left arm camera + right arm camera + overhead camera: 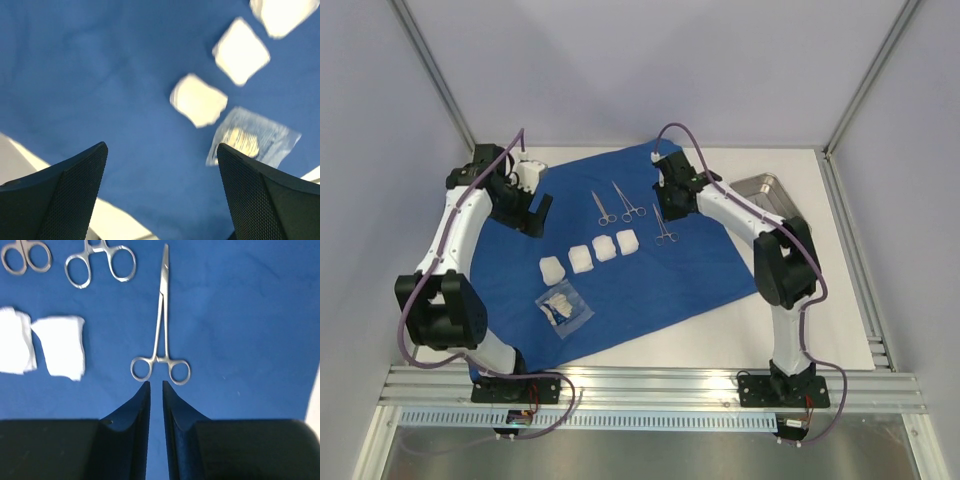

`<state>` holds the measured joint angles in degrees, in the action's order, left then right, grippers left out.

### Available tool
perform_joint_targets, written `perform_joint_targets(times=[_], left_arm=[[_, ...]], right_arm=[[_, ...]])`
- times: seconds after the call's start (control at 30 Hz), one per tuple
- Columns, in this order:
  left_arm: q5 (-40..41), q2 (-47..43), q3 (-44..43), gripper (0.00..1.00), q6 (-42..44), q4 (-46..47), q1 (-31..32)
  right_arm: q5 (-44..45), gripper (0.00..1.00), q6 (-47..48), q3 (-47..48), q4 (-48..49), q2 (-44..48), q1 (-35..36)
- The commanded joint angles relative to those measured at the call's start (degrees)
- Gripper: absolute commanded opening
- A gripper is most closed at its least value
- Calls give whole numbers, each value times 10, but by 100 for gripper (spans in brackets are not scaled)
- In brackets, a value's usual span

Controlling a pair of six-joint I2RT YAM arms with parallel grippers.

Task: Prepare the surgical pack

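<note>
The royal-blue drape (650,270) lies spread flat on the table. On it lie three silver scissor-like instruments (601,208) (629,201) (663,226) and a row of several white gauze squares (580,258). The steel tray (767,190) sits off the cloth at the back right. My right gripper (155,385) hovers over the drape (250,315), its jaws open by a narrow slit with nothing between them, tips just short of the finger rings of one instrument (161,330). My left gripper (161,145) hangs wide open and empty over the cloth's left part (90,75), gauze (199,100) ahead of it.
A clear plastic packet (563,308) with pale contents lies on the cloth in front of the gauze row, also seen as the packet (252,137) from the left wrist. White table (790,330) borders the cloth. Grey walls and metal frame posts enclose the area.
</note>
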<state>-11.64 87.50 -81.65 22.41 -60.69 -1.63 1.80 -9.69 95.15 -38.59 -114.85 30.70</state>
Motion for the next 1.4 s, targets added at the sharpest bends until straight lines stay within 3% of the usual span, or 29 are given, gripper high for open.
perform_joint_targets(times=[0.0,0.2,0.37,0.7,1.37], left_arm=[[-62,21,-46,100,-15,21,0],[-44,71,-28,98,-48,73,0],[-51,83,-15,96,-67,115,0],[-69,100,-18,96,-91,117,0],[-66,94,-27,97,-81,105,0]], right_arm=[[1,17,-31,66,19,-34,8],[-5,16,-33,152,-56,-109,9],[3,14,-19,159,-55,-144,12],[11,11,-26,216,-106,-212,12],[51,13,6,194,-134,-150,12]])
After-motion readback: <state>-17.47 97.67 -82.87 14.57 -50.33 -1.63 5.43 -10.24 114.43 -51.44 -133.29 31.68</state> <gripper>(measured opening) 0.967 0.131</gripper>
